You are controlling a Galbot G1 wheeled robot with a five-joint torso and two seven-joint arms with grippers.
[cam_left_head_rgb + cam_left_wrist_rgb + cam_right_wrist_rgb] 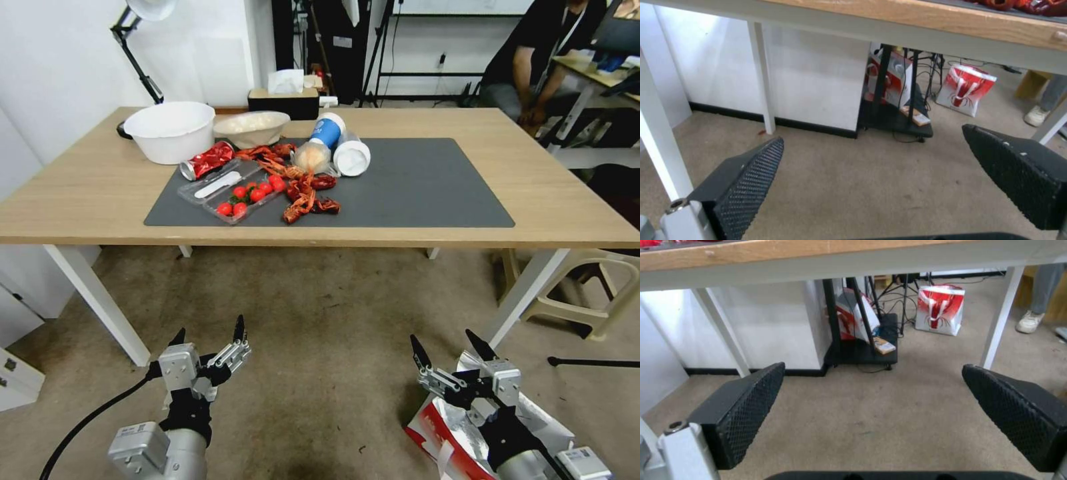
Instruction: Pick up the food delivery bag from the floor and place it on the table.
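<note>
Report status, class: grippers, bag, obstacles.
Left gripper and right gripper open, low before the table. Food delivery bag on floor under right arm. Food clutter on mat.

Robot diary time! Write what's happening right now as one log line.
left gripper: open, above floor | right gripper: open, over food delivery bag | bag: on floor | table: bag not placed
</note>
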